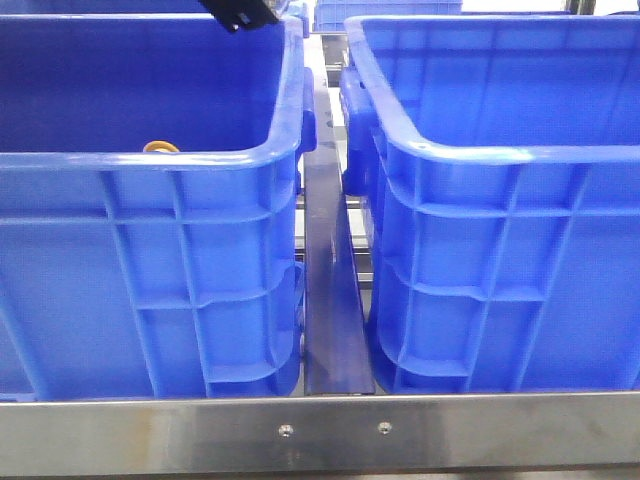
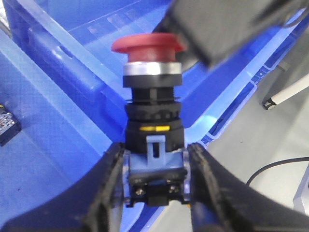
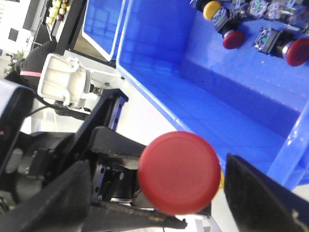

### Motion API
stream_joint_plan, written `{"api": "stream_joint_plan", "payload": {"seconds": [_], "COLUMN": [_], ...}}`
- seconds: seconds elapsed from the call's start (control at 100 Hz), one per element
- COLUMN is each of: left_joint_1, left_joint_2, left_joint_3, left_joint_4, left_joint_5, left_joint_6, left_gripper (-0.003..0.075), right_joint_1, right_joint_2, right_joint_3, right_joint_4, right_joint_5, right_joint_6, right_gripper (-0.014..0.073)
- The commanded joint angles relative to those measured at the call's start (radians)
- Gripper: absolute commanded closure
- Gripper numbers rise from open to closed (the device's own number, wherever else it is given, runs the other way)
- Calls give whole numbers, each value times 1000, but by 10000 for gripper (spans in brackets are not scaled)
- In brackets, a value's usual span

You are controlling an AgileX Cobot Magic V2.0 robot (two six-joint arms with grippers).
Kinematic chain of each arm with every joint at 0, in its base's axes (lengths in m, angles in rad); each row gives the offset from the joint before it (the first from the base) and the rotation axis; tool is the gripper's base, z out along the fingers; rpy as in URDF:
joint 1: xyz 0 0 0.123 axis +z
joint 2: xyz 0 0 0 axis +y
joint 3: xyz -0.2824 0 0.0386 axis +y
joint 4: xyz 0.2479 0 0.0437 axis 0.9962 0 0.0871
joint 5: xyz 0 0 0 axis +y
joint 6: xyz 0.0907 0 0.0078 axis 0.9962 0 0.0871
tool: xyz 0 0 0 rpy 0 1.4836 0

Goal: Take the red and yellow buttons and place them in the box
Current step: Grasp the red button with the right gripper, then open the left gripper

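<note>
The red button (image 2: 149,46) stands upright in the left end effector (image 2: 155,174), whose two black fingers (image 2: 108,188) press against the blue base block under its silver collar and black body. In the right wrist view the same domed red cap (image 3: 179,172) faces the camera, sitting in the gap between the right end effector's (image 3: 159,203) spread fingers, which do not touch it. Behind it, a blue crate (image 3: 231,111) holds more buttons along its far wall, among them a yellow button (image 3: 211,8) and another red button (image 3: 233,39). From the front, two blue crates (image 1: 150,250) stand side by side on the steel bench (image 1: 320,430).
</note>
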Motion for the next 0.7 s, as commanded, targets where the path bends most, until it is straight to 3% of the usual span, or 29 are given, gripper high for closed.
{"api": "stream_joint_plan", "payload": {"seconds": [0.0,0.07,0.17,0.24,0.44,0.51,0.64,0.69], "left_joint_1": [-8,-8,-8,-8,-8,-8,-8,-8], "left_joint_2": [-14,-14,-14,-14,-14,-14,-14,-14], "left_joint_3": [-27,-27,-27,-27,-27,-27,-27,-27], "left_joint_4": [-9,-9,-9,-9,-4,10,10,10], "left_joint_5": [-84,-84,-84,-84,-81,-82,-78,-76], "left_joint_6": [-3,-3,-3,-3,-3,-3,-3,-3], "left_gripper": [640,640,640,640,626,566,330,280], "right_joint_1": [9,9,9,9,9,9,9,9], "right_joint_2": [-18,-17,-17,-17,-17,-17,-17,-17], "right_joint_3": [-34,-34,-34,-34,-34,-34,-34,-34], "right_joint_4": [71,71,71,71,71,71,71,71], "right_joint_5": [-15,-19,-22,-22,-19,-19,-27,-28], "right_joint_6": [-20,-21,-22,-22,-29,-29,-29,-29], "right_gripper": [22,87,282,373,382,382,382,382]}}
